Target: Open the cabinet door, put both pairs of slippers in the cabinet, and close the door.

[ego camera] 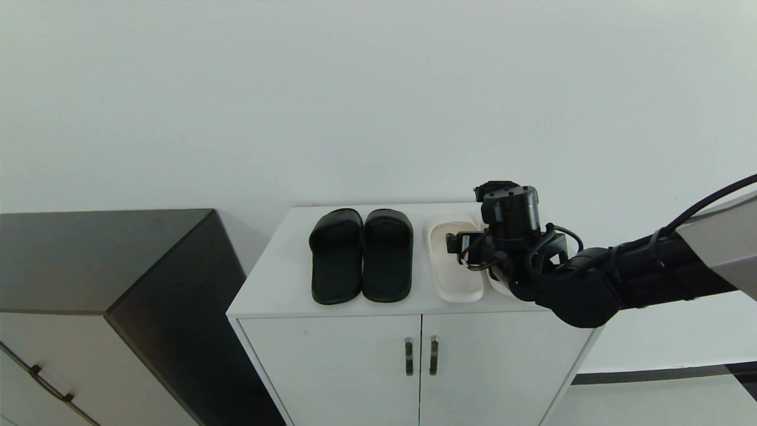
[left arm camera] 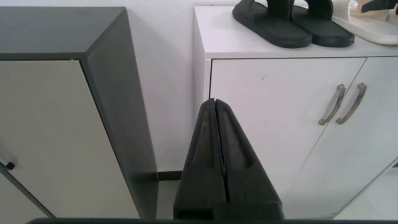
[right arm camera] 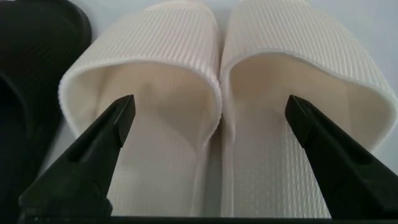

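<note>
Four slippers in two pairs lie on top of one white, flat-fronted two-door cabinet (ego camera: 331,361). Both doors are shut, and two slim metal bar handles (ego camera: 408,356) stand upright side by side at the centre seam.

The two matte black moulded slippers (ego camera: 361,255) have broad smooth straps and lie touching each other. At their 3 o'clock lie the two cream-white slippers (right arm camera: 149,124), pressed together along their inner edges, with finely ribbed straps and dimpled footbeds.

The right pincer (right arm camera: 209,102) hangs at the white pair, its two black tapering fingers spread wide. One finger sits before each slipper's opening, and it grips nothing.

The left pincer (left arm camera: 215,109) sits low in front of the cabinet, toward 7 o'clock of the doors. Its two black wedge-shaped fingers are pressed together with only a thin seam between them, and it is empty.

At the white cabinet's 9 o'clock stands one larger cabinet with dark top and pale front (ego camera: 89,254).
</note>
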